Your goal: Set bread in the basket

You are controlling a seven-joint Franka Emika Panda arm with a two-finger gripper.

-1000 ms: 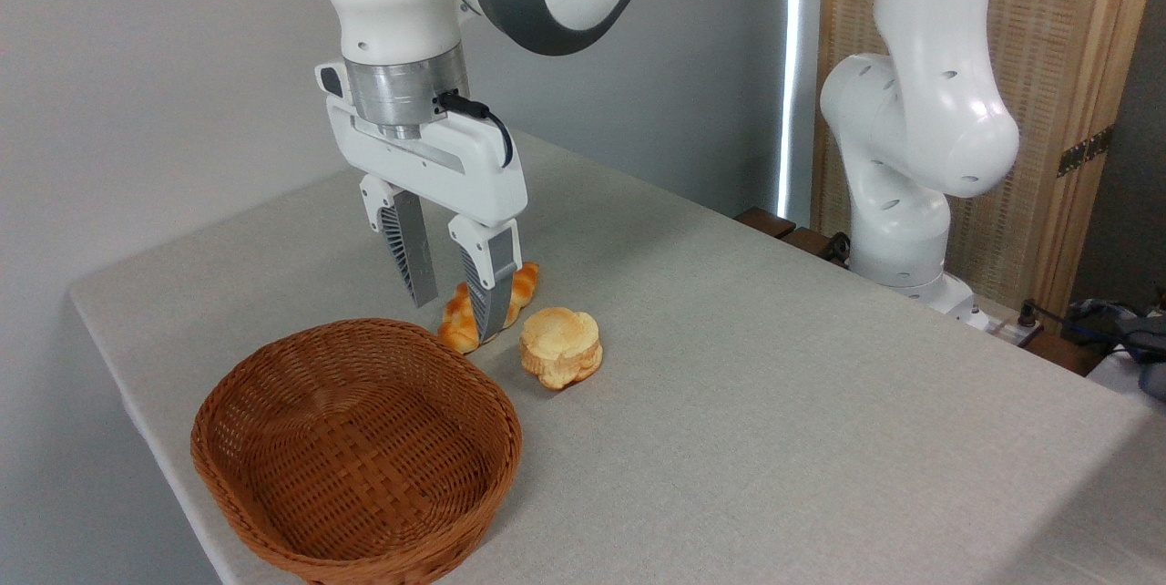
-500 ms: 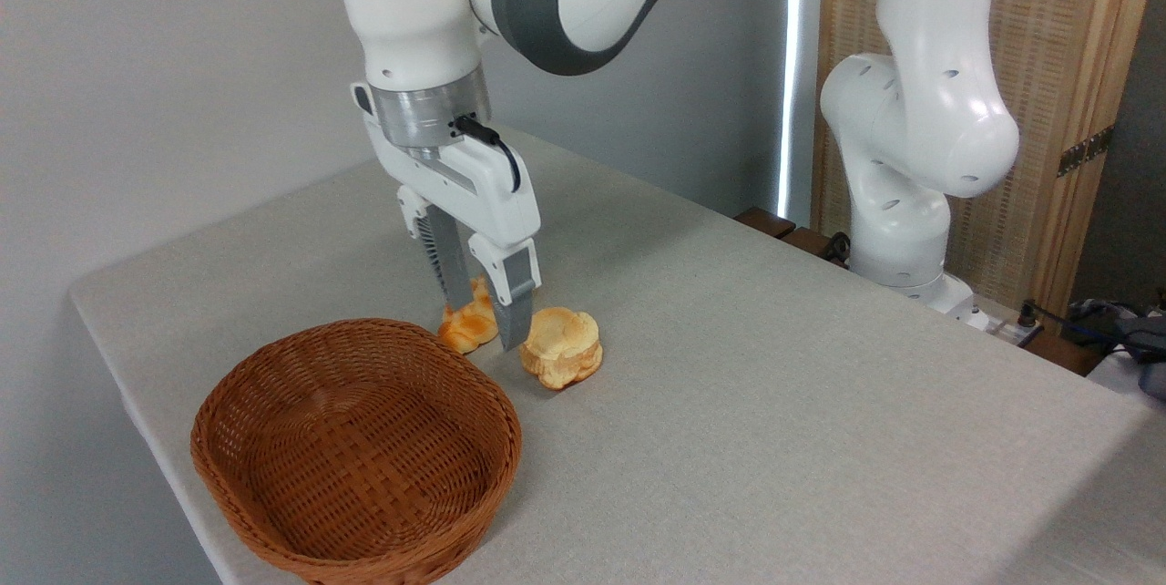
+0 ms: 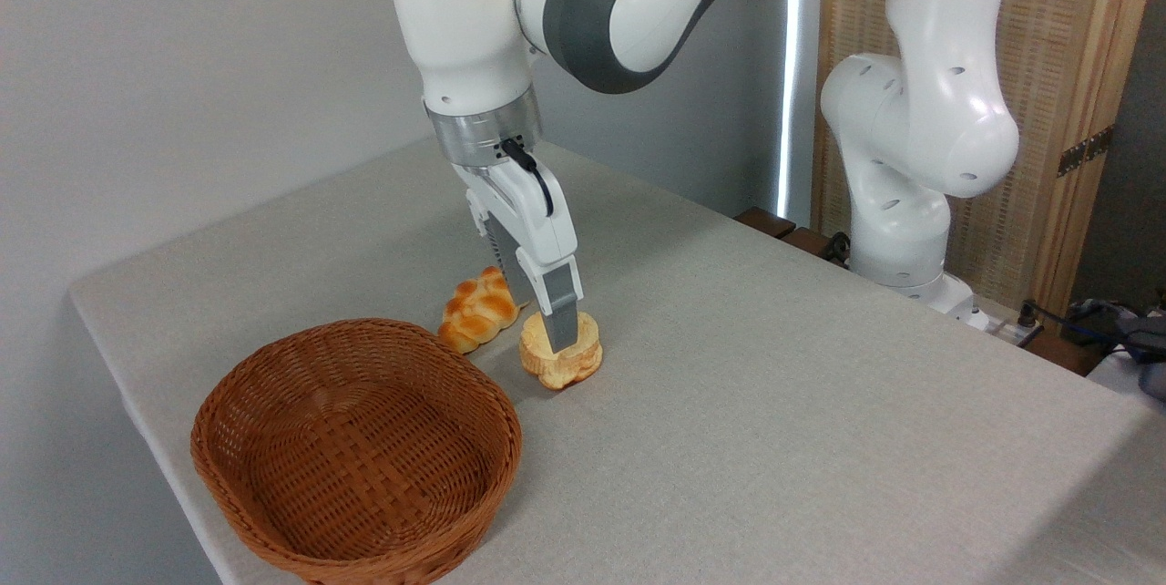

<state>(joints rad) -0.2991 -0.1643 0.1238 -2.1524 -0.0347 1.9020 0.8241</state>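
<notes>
Nearest thing is the basket (image 3: 355, 453), sitting at the near left corner of the table (image 3: 774, 403), nothing in it. Just past its far right rim is the bun (image 3: 583, 359), flat on the table and clear of the basket. Right beside the bun on its left, a bit farther back, lies the loaf (image 3: 477, 313), angled, its near end almost at the basket rim.

The gripper (image 3: 551, 325) is pointing down right over the bun. The one finger (image 3: 560, 316) you can really see is in front of the bun's top, tip low against it. The other finger is mostly hidden behind the first, but the jaws are wide open and haven't got hold of the bun. The bun looks like it's resting on the table.

Farther back, the arm runs up and off to the right, with its base (image 3: 902, 230) at the far right edge of the table.
</notes>
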